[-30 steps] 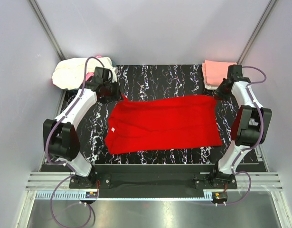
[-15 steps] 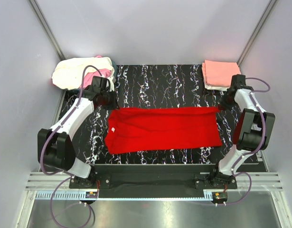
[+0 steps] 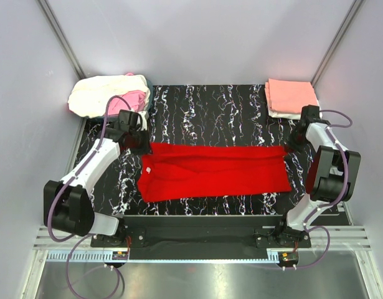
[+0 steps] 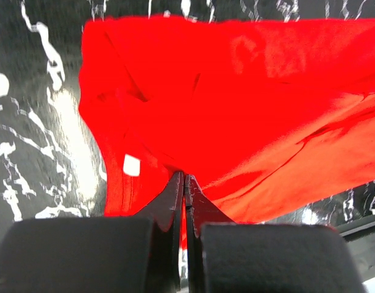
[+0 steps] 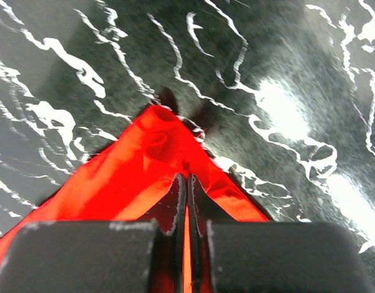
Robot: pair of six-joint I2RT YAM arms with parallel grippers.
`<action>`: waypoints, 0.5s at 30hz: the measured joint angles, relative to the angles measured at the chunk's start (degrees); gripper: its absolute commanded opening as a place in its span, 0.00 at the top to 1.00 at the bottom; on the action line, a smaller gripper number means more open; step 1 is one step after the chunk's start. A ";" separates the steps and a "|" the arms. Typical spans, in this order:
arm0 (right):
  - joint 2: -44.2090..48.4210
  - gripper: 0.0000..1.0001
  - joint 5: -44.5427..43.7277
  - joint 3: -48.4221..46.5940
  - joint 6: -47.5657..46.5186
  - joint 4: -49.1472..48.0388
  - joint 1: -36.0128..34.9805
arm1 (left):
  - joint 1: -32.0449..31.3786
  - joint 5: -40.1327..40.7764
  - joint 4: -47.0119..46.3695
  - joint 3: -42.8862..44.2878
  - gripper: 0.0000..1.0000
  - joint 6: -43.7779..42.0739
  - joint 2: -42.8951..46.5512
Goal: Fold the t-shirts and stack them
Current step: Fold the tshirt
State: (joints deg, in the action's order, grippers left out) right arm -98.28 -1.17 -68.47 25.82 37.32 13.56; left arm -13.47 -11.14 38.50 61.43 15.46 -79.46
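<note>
- The red t-shirt (image 3: 216, 171) lies as a long, low band across the middle of the dark marbled surface (image 3: 222, 106), with its length running left to right.
- The left fingers (image 4: 180, 190) are pressed together on red cloth at the shirt's far-left corner. The cloth hangs from them in loose folds, and a small white label (image 4: 132, 165) shows near that end.
- The right fingers (image 5: 181, 190) are pinched shut on the far-right corner, and the cloth rises to a peak at the pinch.
- From above, the shirt's far edge runs nearly straight between the two pinched corners. Its near edge bows slightly and stops short of the surface's near rim, leaving a thin bare strip.
- The far half of the surface behind the shirt is open marble.
- A loose cream-white and pink heap (image 3: 104, 93) sits at the far-left corner, close behind the left arm's wrist.
- A folded salmon-pink stack (image 3: 289, 96), with white beneath it, sits at the far-right corner, just beyond the right wrist.
- The side walls (image 3: 29, 124) stand close outside both arms.
</note>
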 measured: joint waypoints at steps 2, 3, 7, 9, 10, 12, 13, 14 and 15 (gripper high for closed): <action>0.52 0.91 -1.07 1.03 0.35 0.11 0.04 | -0.02 0.22 0.63 -1.64 0.89 0.02 1.11; 0.63 0.51 -1.53 1.36 0.76 0.24 0.13 | -0.04 0.46 0.90 -2.62 0.80 0.09 1.66; 0.87 0.20 -3.10 3.50 1.81 0.50 2.58 | -0.09 2.29 3.61 -6.40 0.39 0.76 4.24; 1.20 0.19 -4.02 4.39 2.45 1.16 4.63 | -0.09 2.91 5.97 -7.91 0.25 1.95 6.80; 1.40 0.19 -4.33 4.44 2.58 1.64 5.35 | -0.09 3.10 6.67 -8.31 0.25 2.34 8.13; 2.73 0.20 -4.66 4.44 3.08 2.16 6.27 | -0.09 3.08 7.93 -8.96 0.25 3.72 12.02; 3.82 0.20 -4.57 4.42 3.32 2.36 6.25 | -0.11 3.08 7.96 -9.42 0.25 4.35 14.10; 5.25 0.22 -4.13 4.42 3.48 2.40 6.03 | -0.20 3.08 7.91 -9.88 0.25 5.05 16.06; 6.78 0.24 -3.65 4.37 3.58 2.38 5.60 | -0.28 3.10 7.89 -10.32 0.26 5.66 17.77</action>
State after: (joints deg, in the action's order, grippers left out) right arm -91.50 -4.82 -64.10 29.41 39.70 19.16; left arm -13.76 -8.03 46.39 51.11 21.12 -61.69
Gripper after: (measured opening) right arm 0.791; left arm 0.744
